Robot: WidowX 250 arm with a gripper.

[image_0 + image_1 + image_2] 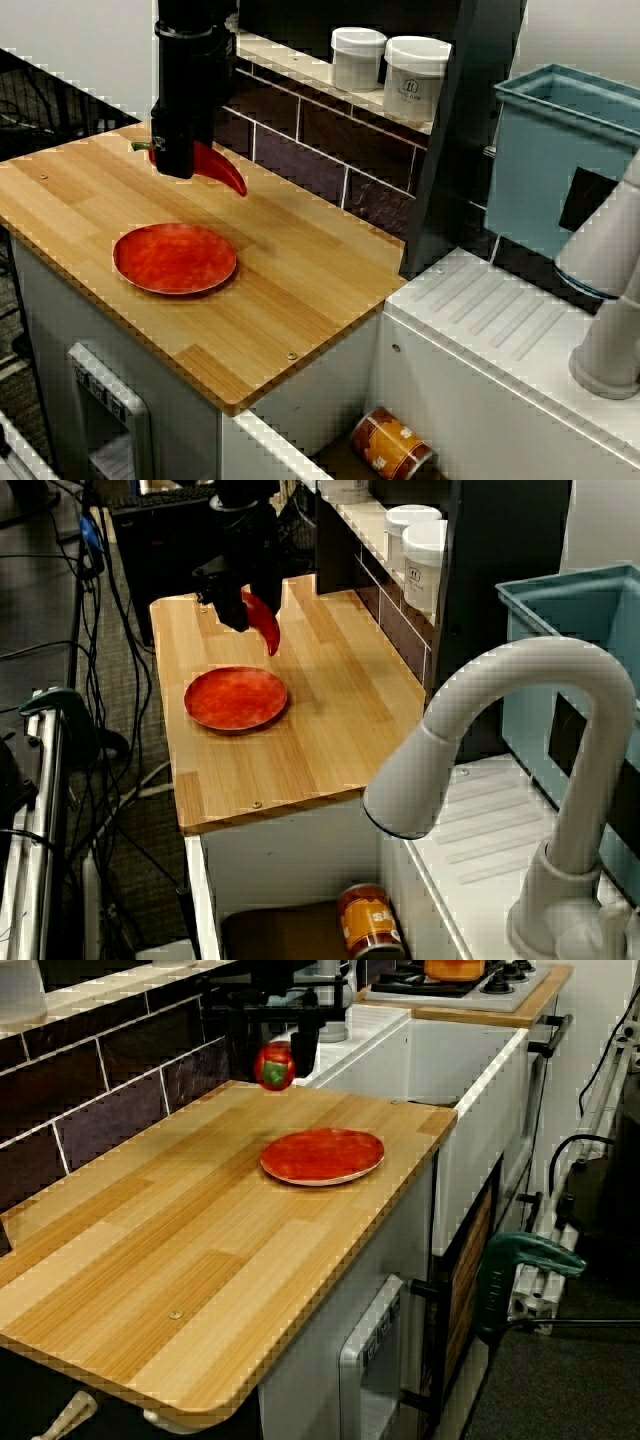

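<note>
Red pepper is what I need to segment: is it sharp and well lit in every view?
View across the counter: red pepper sharp, partly behind the black end effector. Sink-side view: pepper clear, faucet looms large in the foreground. Low view along the counter: pepper small, slightly soft, against dark background.

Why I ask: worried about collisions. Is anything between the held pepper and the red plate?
Nothing visible does. The pincer holds the red pepper above the wooden counter; only bare wood lies between it and the red plate.
</note>
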